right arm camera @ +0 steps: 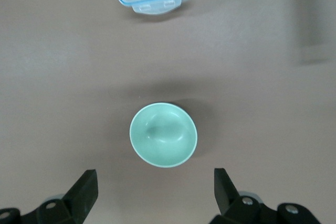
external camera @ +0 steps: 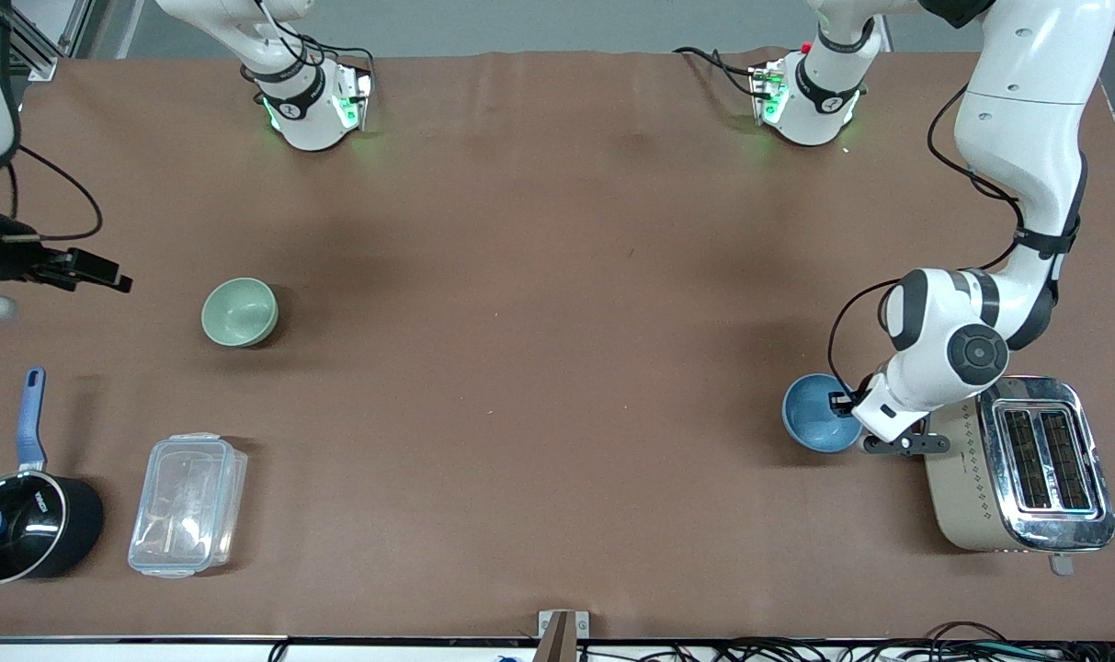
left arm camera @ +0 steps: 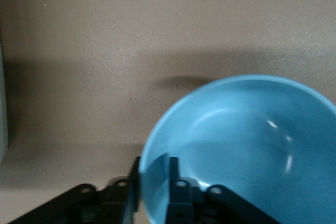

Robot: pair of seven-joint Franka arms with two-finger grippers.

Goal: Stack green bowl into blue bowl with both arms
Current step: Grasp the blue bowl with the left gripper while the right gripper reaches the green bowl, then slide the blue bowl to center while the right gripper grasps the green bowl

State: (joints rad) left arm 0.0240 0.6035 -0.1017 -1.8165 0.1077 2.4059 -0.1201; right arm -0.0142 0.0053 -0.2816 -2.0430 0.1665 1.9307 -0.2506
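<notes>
Now my left gripper (left arm camera: 153, 192) straddles the rim of the blue bowl (external camera: 819, 412), which rests on the table beside the toaster (external camera: 1017, 464). My right gripper (right arm camera: 155, 192) hangs wide open above the green bowl (external camera: 239, 312), near the right arm's end. Judged so, stacking is not yet done.

Brown table (external camera: 557, 368) carries green bowl (external camera: 239, 312), blue bowl (external camera: 816, 413), saucepan (external camera: 26, 526), clear container (external camera: 187, 504), toaster (external camera: 1017, 464).
</notes>
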